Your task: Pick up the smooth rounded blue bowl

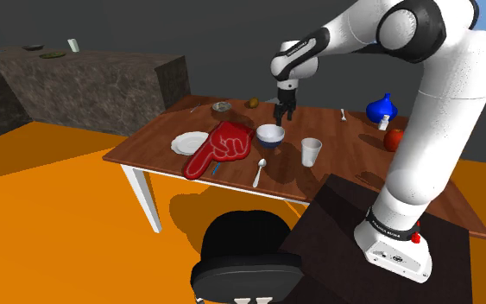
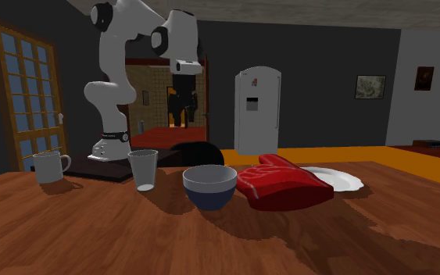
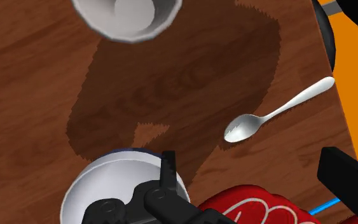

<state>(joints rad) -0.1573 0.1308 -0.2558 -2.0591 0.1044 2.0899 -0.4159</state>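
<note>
Since the blue bowl (image 1: 270, 134) sits on the desk (image 1: 353, 147) btw. red foam hand (image 1: 219, 148) & cup (image 1: 311, 151), under the wide-open tool (image 1: 282, 112), we judge it light, stiff, slick: pinch one rim wall.

Red foam hand (image 1: 219, 148), spoon (image 1: 259, 173), cup (image 1: 311, 152)
</note>
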